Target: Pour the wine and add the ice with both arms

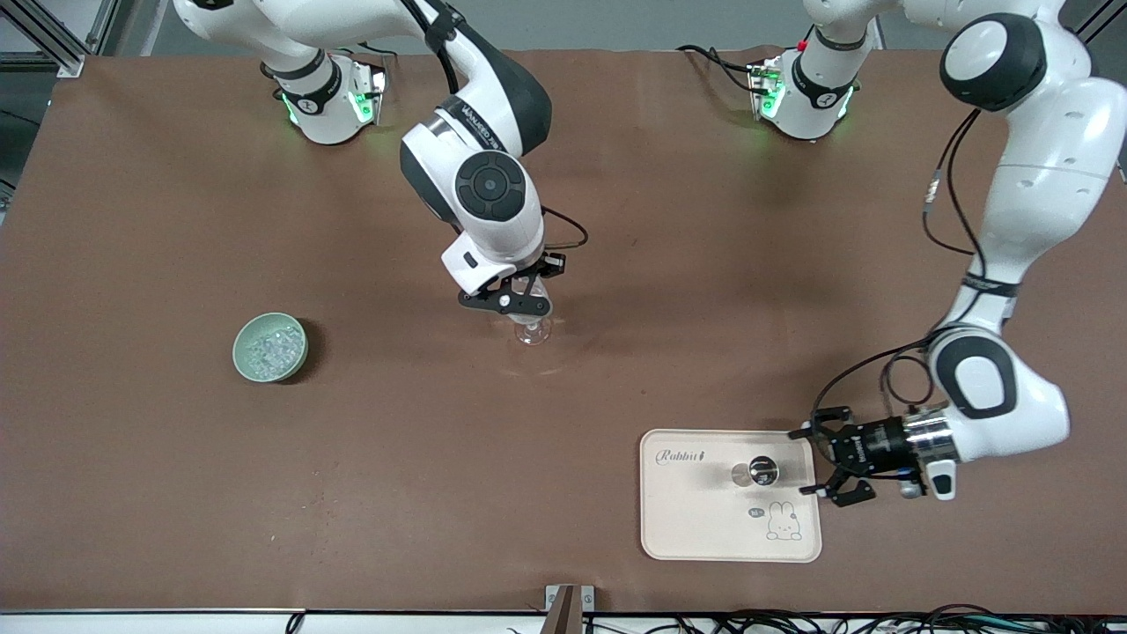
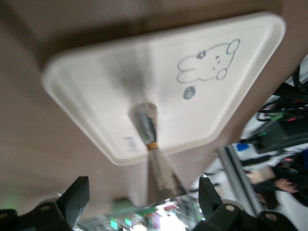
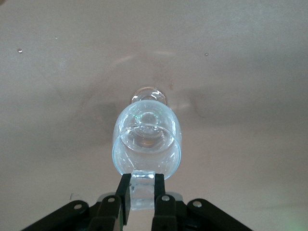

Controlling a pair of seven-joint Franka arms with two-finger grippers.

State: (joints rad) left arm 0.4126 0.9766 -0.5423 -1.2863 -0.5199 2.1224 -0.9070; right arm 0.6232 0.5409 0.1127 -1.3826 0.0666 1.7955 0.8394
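A clear stemmed wine glass [image 1: 532,333] stands near the middle of the table. My right gripper [image 1: 518,303] hovers just over its rim, shut on a clear ice cube [image 3: 142,192]. The right wrist view looks down into the glass's bowl [image 3: 147,139] under the right gripper [image 3: 142,185]. A metal jigger [image 1: 755,473] stands upright on a cream rabbit tray [image 1: 696,519]. My left gripper [image 1: 814,462] is open and empty, level with the tray's edge at the left arm's end, pointing at the jigger. The left wrist view shows the left gripper [image 2: 144,197], the jigger [image 2: 147,127] and the tray [image 2: 86,91].
A pale green bowl [image 1: 269,347] holding several ice cubes sits toward the right arm's end of the table. The brown table's front edge [image 1: 563,608] runs just below the tray, with cables along it.
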